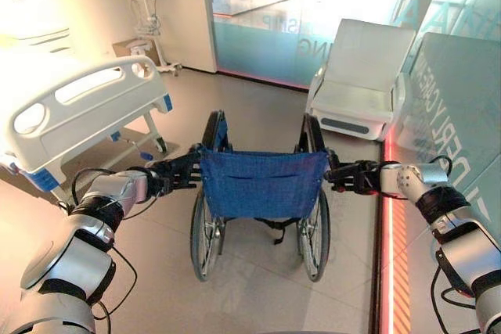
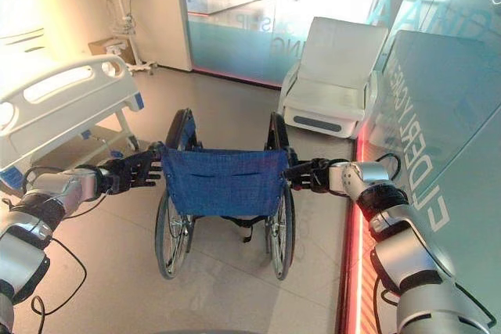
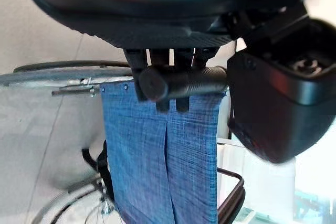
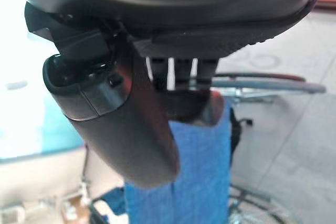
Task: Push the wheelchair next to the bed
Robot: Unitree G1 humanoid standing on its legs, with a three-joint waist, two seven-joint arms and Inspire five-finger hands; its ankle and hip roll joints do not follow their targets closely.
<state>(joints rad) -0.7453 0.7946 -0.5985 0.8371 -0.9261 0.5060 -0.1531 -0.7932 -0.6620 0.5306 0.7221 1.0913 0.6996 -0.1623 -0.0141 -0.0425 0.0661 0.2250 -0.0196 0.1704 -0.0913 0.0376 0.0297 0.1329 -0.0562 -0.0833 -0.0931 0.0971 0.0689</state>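
Note:
The wheelchair [image 1: 262, 185] has a blue cloth back and dark wheels and stands in the middle of the floor, facing away from me. My left hand [image 1: 174, 171] reaches its left push handle [image 3: 181, 83]. The fingers [image 3: 161, 59] lie straight against the handle and the thumb [image 3: 278, 108] stands off to the side. My right hand [image 2: 313, 174] meets the right push handle [image 4: 191, 106] in the same way, with straight fingers and the thumb [image 4: 121, 129] beside it. The bed [image 1: 74, 111], white with a slotted footboard, stands to the left of the wheelchair, ahead of it.
A white recliner chair [image 1: 364, 84] stands against the glass wall, ahead and to the right. A monitor on a stand [image 1: 142, 5] is in the far left corner. A frosted glass panel [image 1: 462, 107] and a red floor strip [image 1: 387, 240] run along the right side.

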